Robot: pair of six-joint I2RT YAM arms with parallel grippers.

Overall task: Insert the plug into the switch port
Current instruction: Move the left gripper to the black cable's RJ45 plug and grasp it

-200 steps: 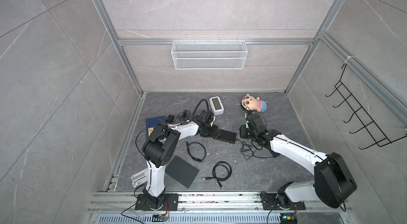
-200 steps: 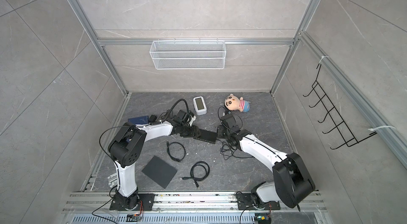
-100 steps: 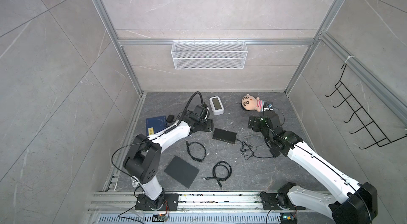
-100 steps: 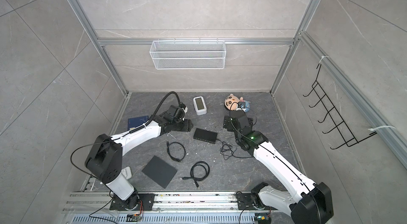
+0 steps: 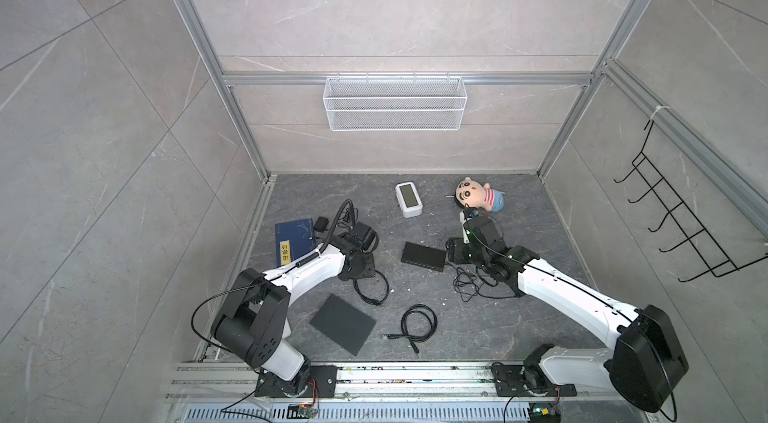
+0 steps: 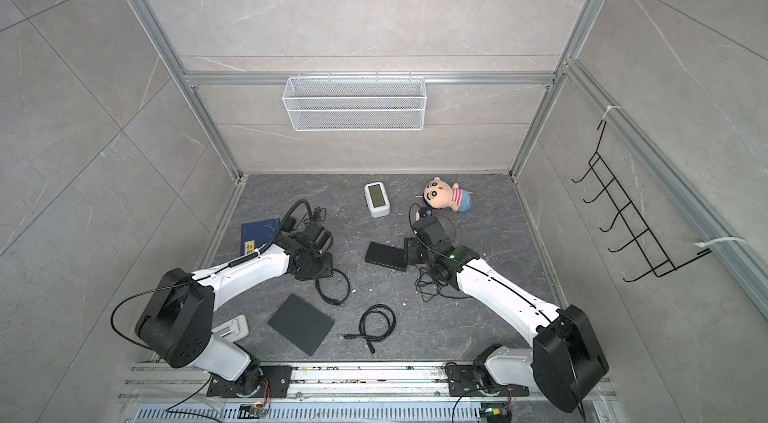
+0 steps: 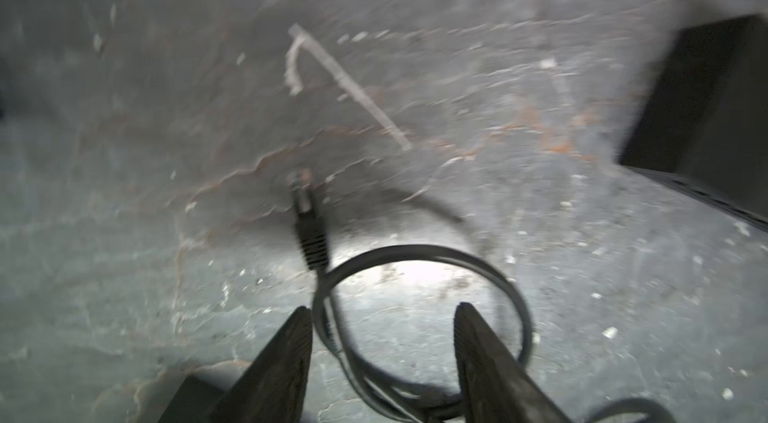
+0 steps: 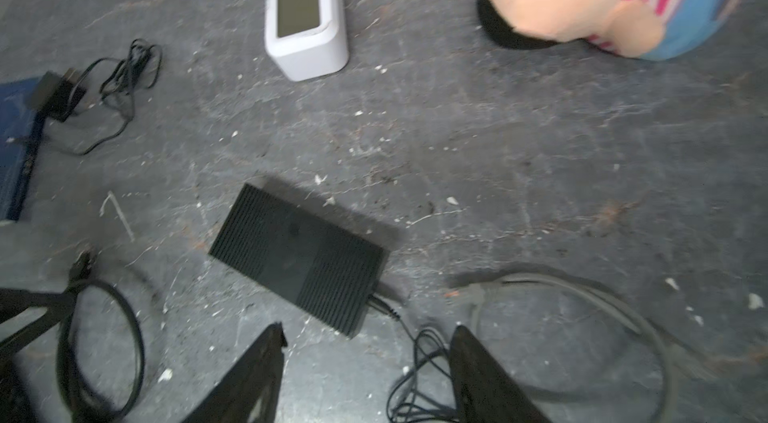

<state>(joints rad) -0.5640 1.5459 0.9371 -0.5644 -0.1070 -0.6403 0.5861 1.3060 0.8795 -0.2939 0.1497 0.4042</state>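
The switch (image 5: pixel 423 257) (image 6: pixel 385 256) (image 8: pixel 298 258) is a flat black ribbed box on the grey floor, with a thin black lead in its near corner. A black plug (image 7: pixel 309 229) (image 8: pixel 83 263) lies on the floor at the end of a coiled black cable (image 5: pixel 372 288) (image 6: pixel 333 286). My left gripper (image 7: pixel 382 313) (image 5: pixel 365 274) is open low over that coil, and the loop runs between its fingers without being gripped. Open too is my right gripper (image 8: pixel 368 331) (image 5: pixel 455 251) (image 6: pixel 411 251), at the switch's right end, with only floor and the thin lead between its fingers.
At the back lie a white clock (image 5: pixel 408 198) and a plush doll (image 5: pixel 478 196). A blue book (image 5: pixel 293 242) and a small adapter (image 5: pixel 320 224) lie left. Nearer the front are a dark pad (image 5: pixel 343 323), another coiled cable (image 5: pixel 417 323) and a thin cable tangle (image 5: pixel 469 283).
My left gripper has moved from beside the switch forward onto the coiled cable. My right gripper has come away from near the doll, back to the switch's right end. The switch has stayed put.
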